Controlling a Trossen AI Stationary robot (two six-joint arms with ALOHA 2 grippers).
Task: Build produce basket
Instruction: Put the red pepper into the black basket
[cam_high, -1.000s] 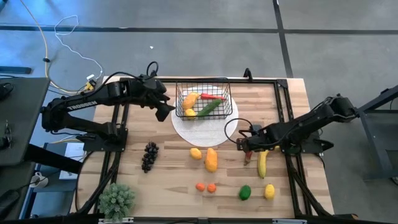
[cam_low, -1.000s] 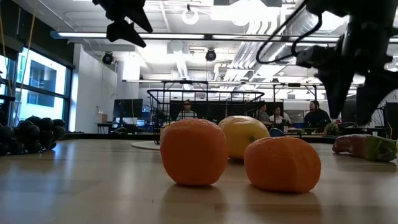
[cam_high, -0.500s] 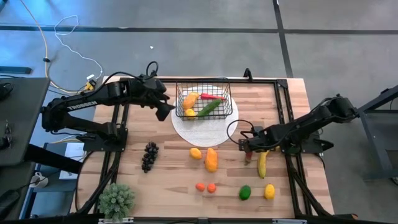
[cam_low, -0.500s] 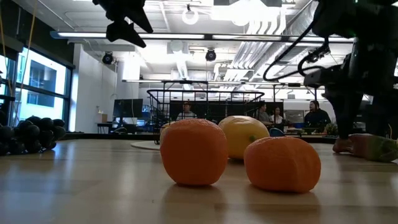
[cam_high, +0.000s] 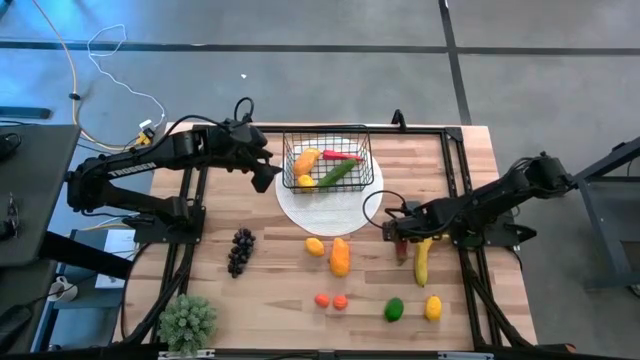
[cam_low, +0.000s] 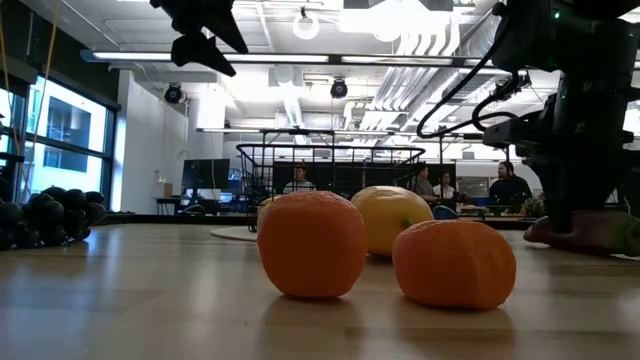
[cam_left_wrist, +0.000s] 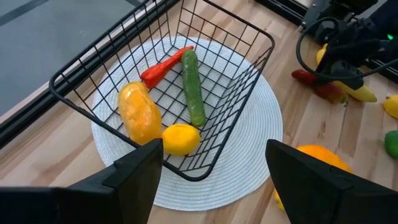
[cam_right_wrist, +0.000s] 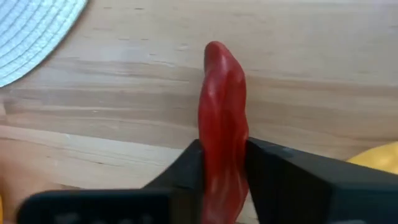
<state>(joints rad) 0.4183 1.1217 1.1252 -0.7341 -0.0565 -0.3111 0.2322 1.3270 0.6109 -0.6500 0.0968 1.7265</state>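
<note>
The black wire basket stands on a round white mat and holds a cucumber, a red chilli, a lemon and an orange-yellow piece. My left gripper hovers open beside the basket's left side, touching nothing. My right gripper is down at the table, right of the mat, shut on a second red chilli. A banana lies just beside it. On the table there are also grapes, a lemon, an orange piece and two small oranges. My right gripper pinches the red chilli between its two fingers, on the chilli's body back from its pointed end. The fingers come down from above, slanting in from the table's right, one on each side of the chilli. The chilli rests on the table.
A lime and a lemon lie near the table's front right. A spiky potted plant stands at the front left corner. Bare wood lies between the grapes and the mat. People sit in the room beyond the table.
My right gripper has come down from above the table onto the red chilli, and its fingers now stand against the chilli's two sides. The chilli has stayed on the table.
</note>
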